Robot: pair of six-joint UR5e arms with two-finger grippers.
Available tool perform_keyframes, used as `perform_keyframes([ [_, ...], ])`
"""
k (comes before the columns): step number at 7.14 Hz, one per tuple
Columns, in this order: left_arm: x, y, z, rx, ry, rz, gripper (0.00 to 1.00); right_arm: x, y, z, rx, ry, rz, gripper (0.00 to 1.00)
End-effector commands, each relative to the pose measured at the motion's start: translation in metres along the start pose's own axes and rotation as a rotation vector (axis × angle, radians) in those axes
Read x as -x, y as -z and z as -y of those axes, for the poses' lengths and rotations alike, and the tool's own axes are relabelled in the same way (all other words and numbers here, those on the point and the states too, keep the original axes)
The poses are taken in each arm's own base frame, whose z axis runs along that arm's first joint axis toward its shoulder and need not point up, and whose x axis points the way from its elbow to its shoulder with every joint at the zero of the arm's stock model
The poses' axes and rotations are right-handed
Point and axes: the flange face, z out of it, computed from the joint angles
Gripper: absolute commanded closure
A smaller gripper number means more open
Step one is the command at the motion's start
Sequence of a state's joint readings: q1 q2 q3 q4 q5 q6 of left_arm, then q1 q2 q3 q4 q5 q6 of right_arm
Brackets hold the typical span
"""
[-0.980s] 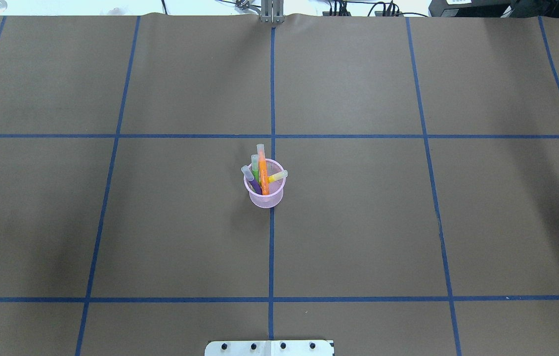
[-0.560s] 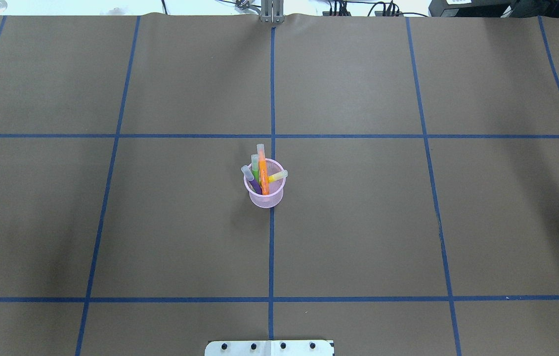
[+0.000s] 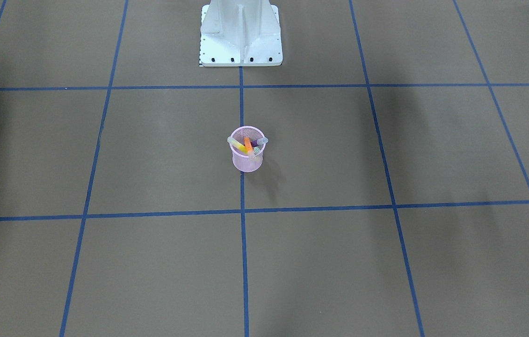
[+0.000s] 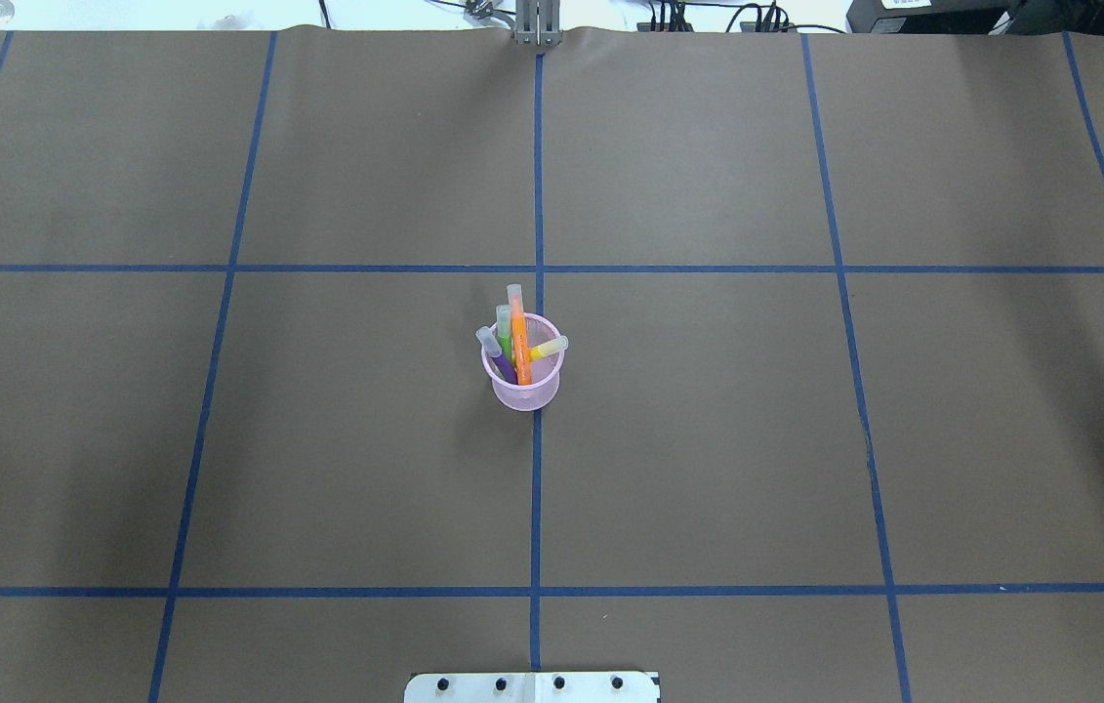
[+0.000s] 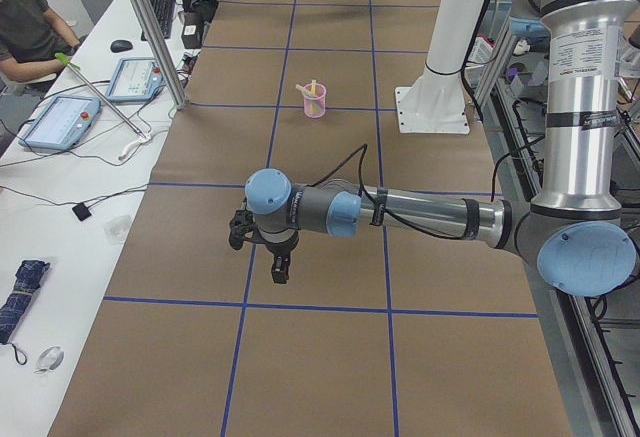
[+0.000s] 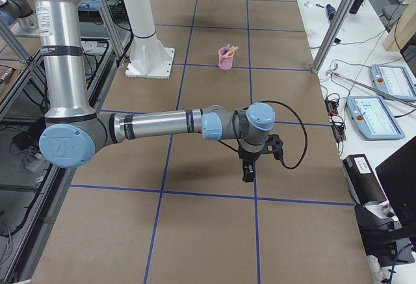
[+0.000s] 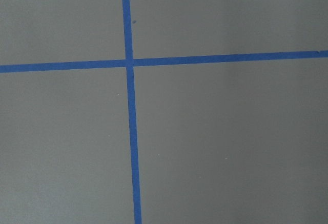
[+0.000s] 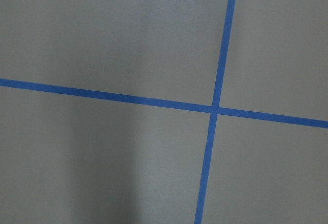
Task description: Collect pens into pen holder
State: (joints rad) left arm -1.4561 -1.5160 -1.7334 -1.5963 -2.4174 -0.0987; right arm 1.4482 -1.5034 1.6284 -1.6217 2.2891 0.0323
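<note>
The pink mesh pen holder stands upright at the table's middle on the central blue tape line, also seen in the front view. Several pens stand inside it with pale caps up: orange, purple, green and yellow. My left gripper hangs well above the table far from the holder, pointing down, seen only from the side. My right gripper hangs likewise at the other end. Both are open. Both wrist views show only brown paper and tape.
The white robot pedestal stands behind the holder. Blue tape lines grid the brown paper. Side benches carry tablets, cables and metal posts. A person sits at the far left bench.
</note>
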Motion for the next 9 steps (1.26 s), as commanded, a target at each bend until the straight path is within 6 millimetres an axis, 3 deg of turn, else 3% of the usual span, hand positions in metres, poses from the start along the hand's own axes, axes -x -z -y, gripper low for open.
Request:
perform_keyframes([
  [1, 0.002, 0.002, -0.002, -0.003, -0.014, 0.0, 0.0, -0.003, -0.003, -0.003, 0.005, -0.006, -0.001, 0.0],
  [5, 0.011, 0.006, 0.0, -0.023, -0.085, 0.121, 0.0, -0.001, 0.004, 0.0, -0.008, -0.009, 0.012, 0.0],
  [7, 0.021, -0.001, -0.02, -0.004, -0.097, 0.114, 0.0, -0.002, 0.002, -0.004, -0.005, -0.011, 0.015, 0.0],
  [9, 0.01, 0.01, -0.033, -0.022, -0.112, 0.111, 0.0, -0.005, -0.001, -0.013, -0.001, -0.017, 0.014, 0.0],
])
